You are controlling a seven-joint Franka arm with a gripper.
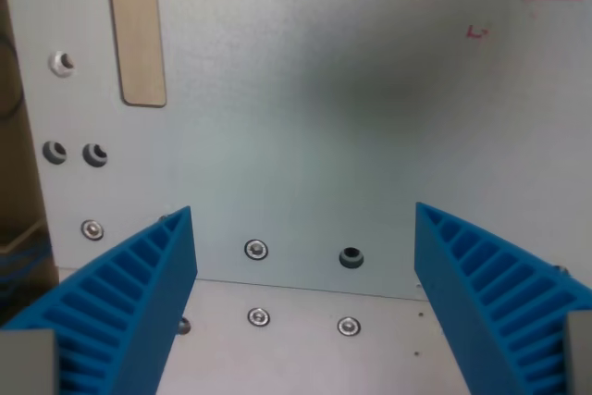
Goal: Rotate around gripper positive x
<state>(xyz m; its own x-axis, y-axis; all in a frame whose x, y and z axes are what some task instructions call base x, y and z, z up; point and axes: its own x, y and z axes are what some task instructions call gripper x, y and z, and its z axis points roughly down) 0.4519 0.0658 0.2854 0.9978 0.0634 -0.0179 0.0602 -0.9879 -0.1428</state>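
My gripper (303, 219) is open, with nothing between its two blue ribbed fingers. One finger (139, 293) rises from the wrist view's lower left, the other finger (490, 293) from the lower right. Behind them lies a pale grey metal plate (333, 117) that fills most of the view. The gap between the fingers frames a seam in the plate, with screws on either side of it.
A long wooden slot (137, 25) cuts into the plate at the upper left. Screws (256, 250) and dark holes (351, 257) dot the plate near the seam and along the left edge. Faint red marks (476, 32) show at the upper right. A tan surface (18, 182) borders the left.
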